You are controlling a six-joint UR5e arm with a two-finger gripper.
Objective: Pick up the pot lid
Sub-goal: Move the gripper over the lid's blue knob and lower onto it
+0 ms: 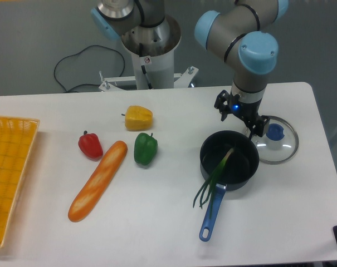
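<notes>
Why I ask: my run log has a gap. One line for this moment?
pick up pot lid; gripper: open, empty; pot lid: on table, ungrasped; black pan: beside lid

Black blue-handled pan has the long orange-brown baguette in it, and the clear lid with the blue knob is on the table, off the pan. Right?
Wrong item: the leafy green stalk is in the pan; the baguette lies on the table. Fixed camera view shows it. The clear lid is on the table, off the pan, as you say.
</notes>
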